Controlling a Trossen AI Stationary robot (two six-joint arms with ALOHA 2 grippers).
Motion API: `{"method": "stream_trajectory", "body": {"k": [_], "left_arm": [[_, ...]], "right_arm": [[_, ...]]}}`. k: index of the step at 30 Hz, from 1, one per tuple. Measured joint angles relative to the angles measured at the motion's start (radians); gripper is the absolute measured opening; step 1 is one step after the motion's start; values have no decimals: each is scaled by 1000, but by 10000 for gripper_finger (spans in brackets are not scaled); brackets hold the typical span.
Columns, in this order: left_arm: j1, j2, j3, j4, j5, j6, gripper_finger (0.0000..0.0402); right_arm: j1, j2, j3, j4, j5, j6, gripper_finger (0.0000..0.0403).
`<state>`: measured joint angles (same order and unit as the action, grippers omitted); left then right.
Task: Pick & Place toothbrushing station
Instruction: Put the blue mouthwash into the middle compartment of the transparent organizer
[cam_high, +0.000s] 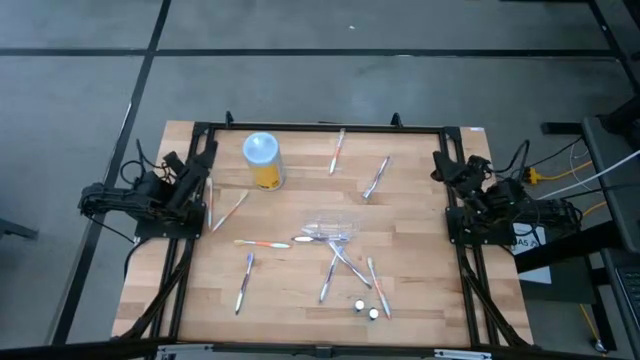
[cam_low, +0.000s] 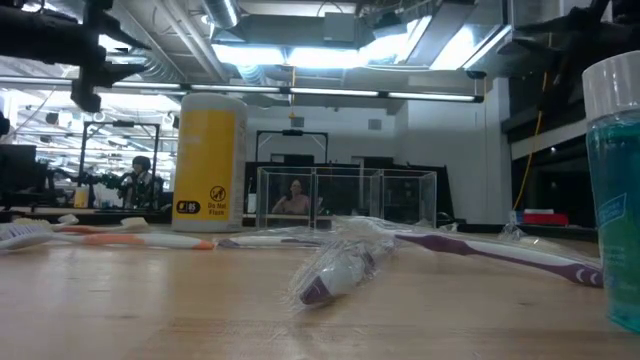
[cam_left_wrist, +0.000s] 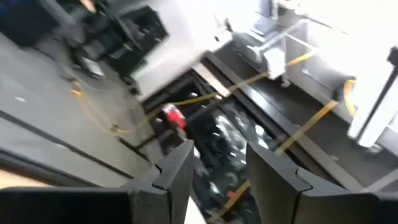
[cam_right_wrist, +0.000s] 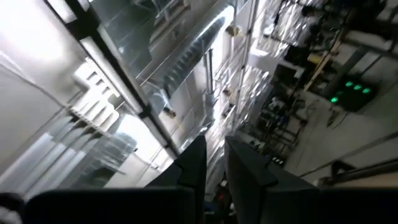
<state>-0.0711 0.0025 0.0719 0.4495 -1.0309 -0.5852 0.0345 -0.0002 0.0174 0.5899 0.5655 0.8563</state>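
Several slim toothbrushes lie flat and scattered on the wooden table (cam_high: 300, 200): one orange-white (cam_high: 262, 243), one blue (cam_high: 244, 282), one at the far side (cam_high: 337, 150). A boxy transparent holder (cam_high: 330, 232) stands upright at the middle, with nothing inside it. Two small round-capped pieces (cam_high: 366, 309) stand near the front edge. My left gripper (cam_left_wrist: 217, 152) is folded back at the table's left edge (cam_high: 200, 165), open and touching nothing. My right gripper (cam_right_wrist: 215, 146) is at the right edge (cam_high: 448, 168), with a narrow gap between its fingers and nothing in it.
A yellow bottle (cam_high: 264, 162) with a pale blue cap stands upright at the far left. A black frame (cam_high: 320, 128) runs along the table's edges. In the low view a teal bottle with a white cap (cam_low: 615, 190) stands close at the right, and people sit in the room beyond.
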Motion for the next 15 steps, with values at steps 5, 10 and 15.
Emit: {"method": "stream_trajectory", "body": {"k": [5, 10, 15], "left_arm": [[2, 0, 0, 51, 306, -4, 143], [1, 0, 0, 167, 616, -92, 143], [1, 2, 0, 330, 541, -145, 143]], "right_arm": [[0, 3, 0, 159, -158, -88, 61], [0, 31, 50, 406, -338, -287, 61], [0, 125, 314, 27, -483, -331, 61]]}}
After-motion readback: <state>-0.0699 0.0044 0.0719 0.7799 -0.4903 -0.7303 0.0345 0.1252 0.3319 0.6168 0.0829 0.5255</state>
